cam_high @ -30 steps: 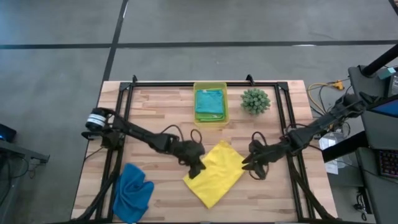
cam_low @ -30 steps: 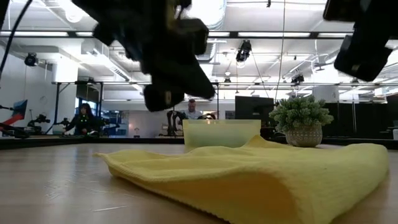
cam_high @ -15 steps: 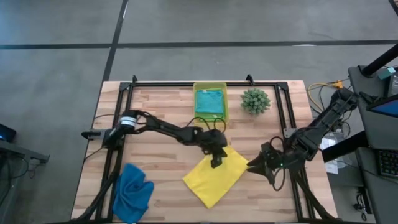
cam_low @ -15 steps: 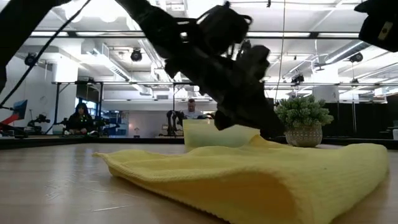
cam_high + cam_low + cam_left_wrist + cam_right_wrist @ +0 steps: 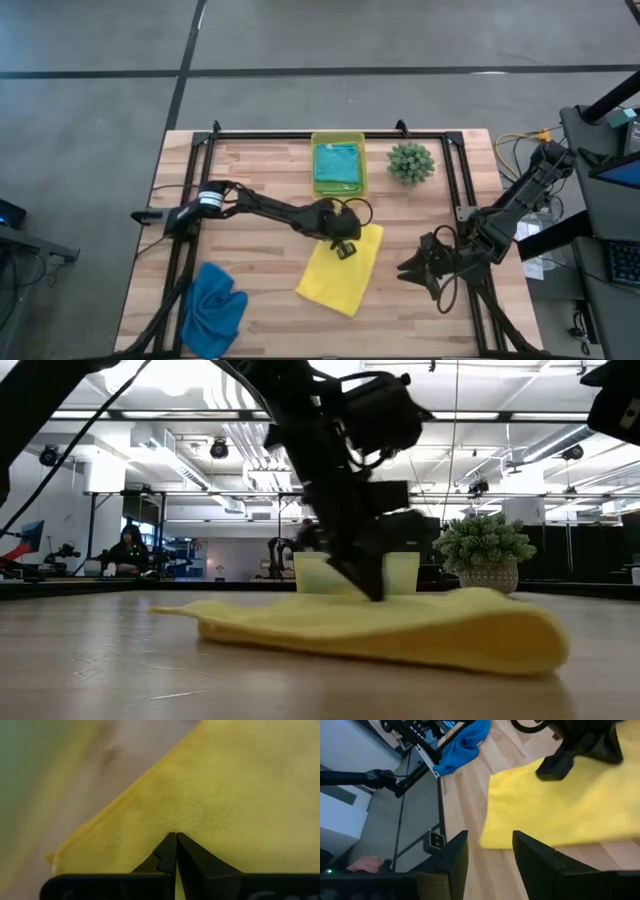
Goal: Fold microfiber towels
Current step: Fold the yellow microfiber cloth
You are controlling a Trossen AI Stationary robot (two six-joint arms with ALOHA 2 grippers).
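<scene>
Pressing on the folded soft yellow microfiber towel [image 5: 344,274] at frame centre, the left end effector [image 5: 344,247] has its closed tips on top, near the upper edge. The right end effector [image 5: 406,268] hovers open, centre-right, off the cloth

A yellow-green bin [image 5: 338,138] sits at 12 o'clock on the table [image 5: 270,180], spiky plant [image 5: 410,161] at 1.

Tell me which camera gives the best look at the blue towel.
The high view: the blue towel lies crumpled at the table's near left corner, fully visible. The right wrist view catches it only in part, far off. The low and left wrist views miss it.
</scene>
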